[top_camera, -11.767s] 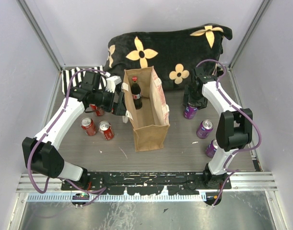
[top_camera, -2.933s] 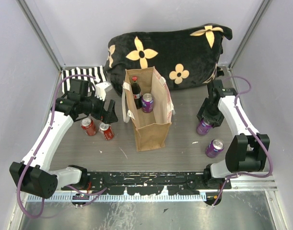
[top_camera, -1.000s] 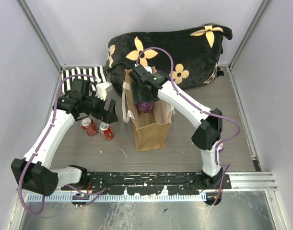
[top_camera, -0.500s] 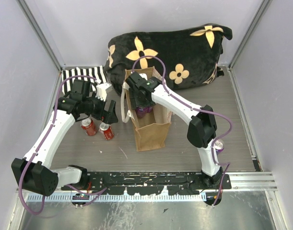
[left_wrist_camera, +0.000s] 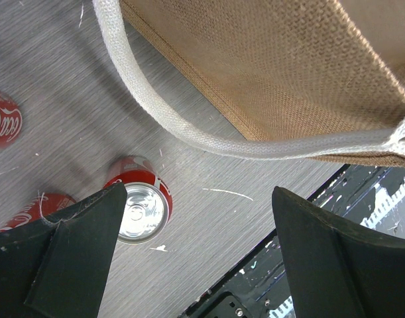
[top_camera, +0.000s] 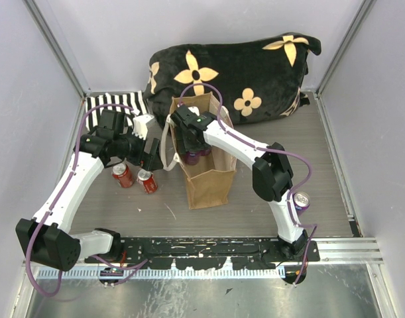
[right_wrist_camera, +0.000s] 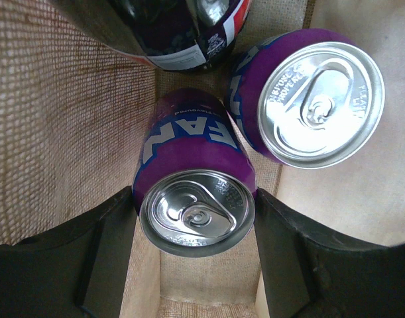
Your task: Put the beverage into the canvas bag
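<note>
— Where is the top camera looking from?
— It is looking steeply down from high over the near side of the canvas bag, taking in the whole bag from afar.
— And the wrist cameras?
— The left one is hanging close outside the bag's left wall, facing down at a red can. The right one is peering straight down inside the bag, right over a purple can. All three are sharing the bag.

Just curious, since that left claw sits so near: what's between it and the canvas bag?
Only the cream strap handle of the canvas bag, looping toward the left gripper; the left wrist view shows it.
</note>
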Tool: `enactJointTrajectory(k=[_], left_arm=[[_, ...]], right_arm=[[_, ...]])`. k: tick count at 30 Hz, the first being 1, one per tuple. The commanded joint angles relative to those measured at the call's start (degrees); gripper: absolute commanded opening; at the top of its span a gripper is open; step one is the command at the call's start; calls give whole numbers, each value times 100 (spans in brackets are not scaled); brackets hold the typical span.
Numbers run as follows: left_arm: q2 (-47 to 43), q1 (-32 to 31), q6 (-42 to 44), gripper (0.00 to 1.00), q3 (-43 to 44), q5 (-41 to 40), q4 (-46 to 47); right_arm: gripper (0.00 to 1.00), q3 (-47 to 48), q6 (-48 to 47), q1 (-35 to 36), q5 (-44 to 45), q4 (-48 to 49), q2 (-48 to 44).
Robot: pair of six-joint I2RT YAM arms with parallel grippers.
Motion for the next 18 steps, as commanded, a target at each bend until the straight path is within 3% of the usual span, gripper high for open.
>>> enactJointTrajectory(k=[1, 7, 14, 18], left_arm=[[-67, 32, 78, 98, -168, 83, 190], [-21, 46, 119, 98, -170, 109, 199], [24, 46, 133, 98, -168, 142, 197], [72, 48, 138, 98, -150, 158, 201]], right_arm=[[1, -37, -91, 21, 269, 524, -139], [5, -316, -66, 21, 303, 602, -138], [60, -524, -79, 21, 397, 833, -248], [75, -701, -110, 21, 483, 1062, -396]])
